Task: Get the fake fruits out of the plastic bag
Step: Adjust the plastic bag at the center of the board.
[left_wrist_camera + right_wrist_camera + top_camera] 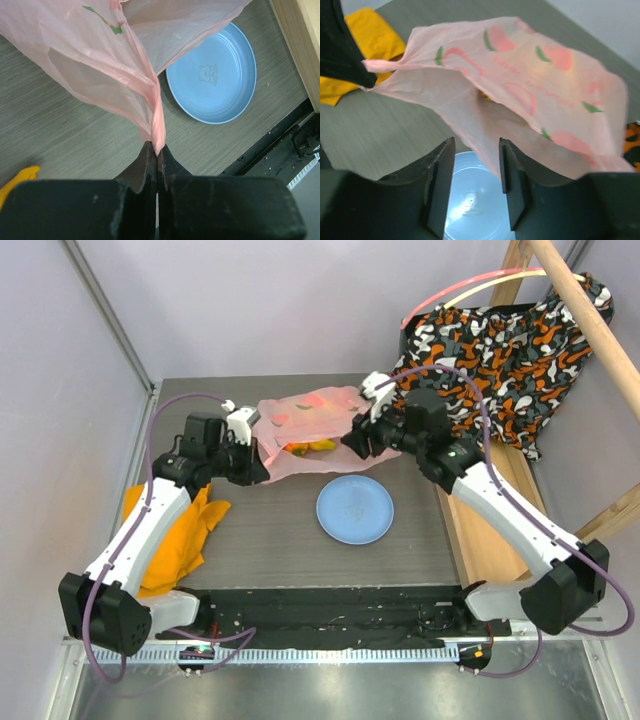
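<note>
Bag (100, 65) edge in left hand (157, 149), right hand (476, 152) parted

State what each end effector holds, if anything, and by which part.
The left end effector pinches the pink plastic bag by a bunched edge. The right end effector is open, holding nothing.

We see bare worktop (270, 530) between orange cloth (195, 525) and plate (354, 510); the plastic bag (310, 425) (one edge raised) blocks the far side.
</note>
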{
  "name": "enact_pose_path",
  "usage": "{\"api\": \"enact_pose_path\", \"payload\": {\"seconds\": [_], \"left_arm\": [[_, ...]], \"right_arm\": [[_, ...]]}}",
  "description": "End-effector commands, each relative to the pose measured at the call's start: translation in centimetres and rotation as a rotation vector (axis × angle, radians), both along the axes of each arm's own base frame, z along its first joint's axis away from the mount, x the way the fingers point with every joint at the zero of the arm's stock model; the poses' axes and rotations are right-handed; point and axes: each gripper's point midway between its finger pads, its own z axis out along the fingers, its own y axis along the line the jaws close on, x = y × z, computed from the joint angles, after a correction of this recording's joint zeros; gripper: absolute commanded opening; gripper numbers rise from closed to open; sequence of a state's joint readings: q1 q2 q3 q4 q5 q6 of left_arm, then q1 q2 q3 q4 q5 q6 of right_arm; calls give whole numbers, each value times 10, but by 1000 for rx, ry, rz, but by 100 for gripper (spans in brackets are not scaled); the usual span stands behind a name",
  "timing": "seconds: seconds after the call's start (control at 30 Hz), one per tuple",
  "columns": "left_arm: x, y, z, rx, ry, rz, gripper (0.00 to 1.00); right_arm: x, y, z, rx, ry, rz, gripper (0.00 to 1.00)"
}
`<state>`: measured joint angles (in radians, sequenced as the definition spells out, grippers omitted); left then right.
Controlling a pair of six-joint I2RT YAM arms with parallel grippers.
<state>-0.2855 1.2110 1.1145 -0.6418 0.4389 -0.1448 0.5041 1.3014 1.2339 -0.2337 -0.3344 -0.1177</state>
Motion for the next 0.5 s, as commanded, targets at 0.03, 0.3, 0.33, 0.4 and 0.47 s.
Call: {"api": "enact_pose_path", "payload": {"seconds": [0.03, 0.3, 0.33, 0.4, 0.47], "left_arm": [[4, -3, 18, -38, -31, 11, 0], [1, 3, 15, -29, -44, 28, 0], [-1, 3, 14, -30, -40, 24, 0], [-3, 3, 11, -29, -36, 23, 0], [-3, 5, 14, -28, -55, 25, 0]], "right_arm": [[-6, 33, -52, -102, 67, 99, 41], [59, 88, -125, -117, 166, -74, 28], [62, 98, -124, -109, 161, -86, 28], [59, 108, -149, -145, 197, -96, 28], [32, 129, -161, -174, 222, -27, 29]]}}
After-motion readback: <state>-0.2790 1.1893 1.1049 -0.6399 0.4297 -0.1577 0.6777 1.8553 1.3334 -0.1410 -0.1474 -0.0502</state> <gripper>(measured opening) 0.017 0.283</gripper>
